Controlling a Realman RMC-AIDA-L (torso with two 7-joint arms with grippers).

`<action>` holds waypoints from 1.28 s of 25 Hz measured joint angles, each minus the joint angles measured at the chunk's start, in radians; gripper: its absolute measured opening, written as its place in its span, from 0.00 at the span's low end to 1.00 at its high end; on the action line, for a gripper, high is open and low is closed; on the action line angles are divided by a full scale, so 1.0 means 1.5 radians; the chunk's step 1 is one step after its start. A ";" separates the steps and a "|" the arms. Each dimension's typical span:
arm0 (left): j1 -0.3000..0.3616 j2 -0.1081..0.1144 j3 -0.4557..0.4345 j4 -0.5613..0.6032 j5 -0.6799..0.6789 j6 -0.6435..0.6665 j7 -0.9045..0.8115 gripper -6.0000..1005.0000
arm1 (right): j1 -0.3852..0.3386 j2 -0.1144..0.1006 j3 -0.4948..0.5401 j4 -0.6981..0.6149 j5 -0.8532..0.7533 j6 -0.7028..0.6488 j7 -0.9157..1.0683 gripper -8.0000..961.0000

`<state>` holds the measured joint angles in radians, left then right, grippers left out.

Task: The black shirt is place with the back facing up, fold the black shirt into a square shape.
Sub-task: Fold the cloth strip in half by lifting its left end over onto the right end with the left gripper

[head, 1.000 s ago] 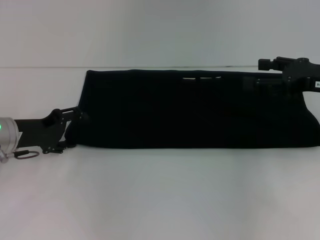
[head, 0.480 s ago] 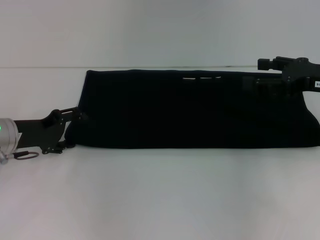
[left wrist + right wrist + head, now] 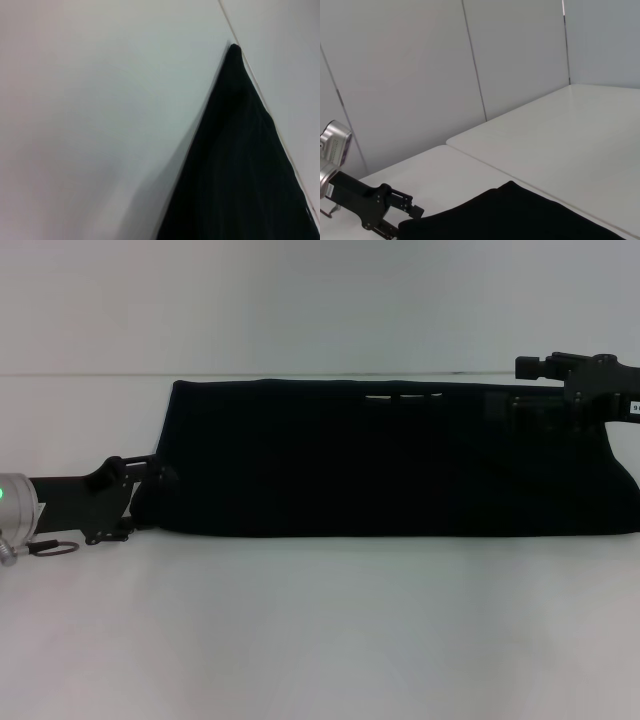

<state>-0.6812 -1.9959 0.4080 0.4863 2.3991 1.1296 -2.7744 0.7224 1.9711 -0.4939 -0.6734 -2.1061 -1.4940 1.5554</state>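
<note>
The black shirt (image 3: 390,455) lies on the white table as a long flat band running left to right, with a pale neckline slit near its far edge. It also shows in the left wrist view (image 3: 240,170) and in the right wrist view (image 3: 520,215). My left gripper (image 3: 140,495) sits low at the band's left end. It is open, with its fingers on either side of the front left corner, and it appears again in the right wrist view (image 3: 395,215). My right gripper (image 3: 575,390) rests over the shirt's far right corner.
The white table (image 3: 320,630) stretches wide in front of the shirt. A second white table top lies just behind the shirt's far edge. A small ring (image 3: 55,548) hangs under the left wrist.
My left gripper has stayed where it was. The shirt and the right gripper have not moved.
</note>
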 joint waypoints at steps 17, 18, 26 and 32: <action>0.000 -0.003 0.010 -0.001 0.005 -0.020 0.054 0.39 | 0.001 0.000 0.000 0.000 0.000 0.002 -0.002 0.94; 0.000 -0.003 0.010 -0.001 0.005 -0.022 0.056 0.36 | 0.001 0.000 0.000 0.000 0.000 0.002 -0.002 0.94; 0.001 -0.004 0.010 -0.001 0.006 -0.021 0.069 0.06 | 0.007 0.000 0.000 0.000 -0.001 0.004 -0.001 0.94; 0.010 -0.006 0.006 -0.001 0.001 -0.015 0.103 0.07 | 0.008 0.001 0.000 -0.001 -0.001 0.005 -0.002 0.94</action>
<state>-0.6658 -2.0051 0.4175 0.4847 2.4004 1.1076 -2.6193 0.7338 1.9720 -0.4939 -0.6749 -2.1081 -1.4865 1.5530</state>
